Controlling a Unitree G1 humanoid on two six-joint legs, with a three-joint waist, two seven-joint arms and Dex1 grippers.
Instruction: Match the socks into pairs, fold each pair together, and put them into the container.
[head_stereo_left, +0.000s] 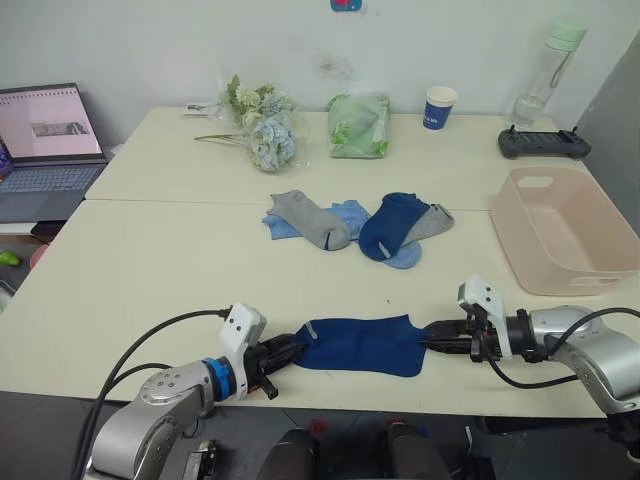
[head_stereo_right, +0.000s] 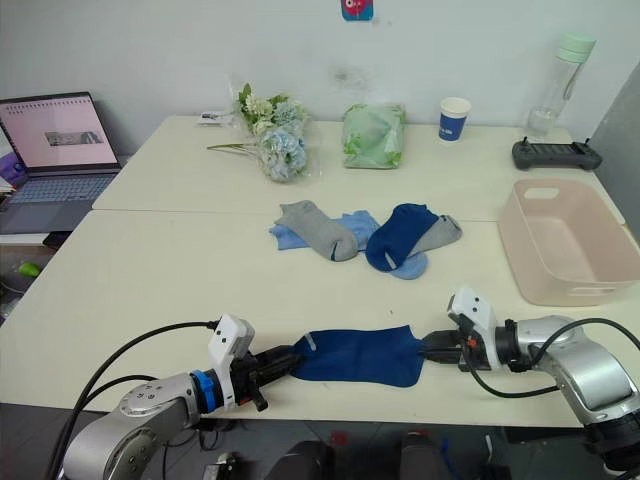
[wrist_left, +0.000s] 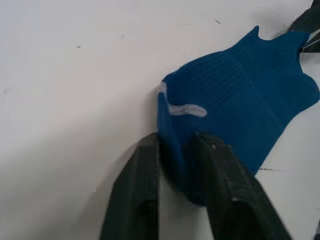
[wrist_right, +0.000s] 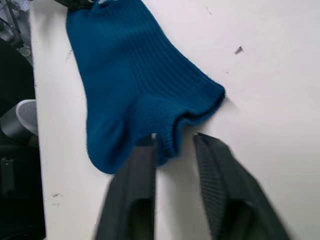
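Note:
A navy sock (head_stereo_left: 362, 345) lies spread flat near the table's front edge. My left gripper (head_stereo_left: 298, 350) is slightly open at its left end; in the left wrist view the knit bunches up between the two fingers (wrist_left: 150, 165). My right gripper (head_stereo_left: 428, 340) sits at the sock's right end, open, with the sock's edge (wrist_right: 165, 142) just inside the gap and bare table beside it. Farther back lies a heap of socks: a grey one (head_stereo_left: 310, 220), a light blue one (head_stereo_left: 352, 214), a navy one (head_stereo_left: 392, 225) over another grey (head_stereo_left: 434, 221) and another light blue (head_stereo_left: 404, 258). The pink container (head_stereo_left: 520, 222) stands at the right.
Along the back stand a bunch of flowers (head_stereo_left: 265, 130), a green bag (head_stereo_left: 358, 125), a blue paper cup (head_stereo_left: 438, 107), a bottle (head_stereo_left: 548, 70) and a black controller (head_stereo_left: 544, 144). A laptop (head_stereo_left: 45, 140) is open at the far left.

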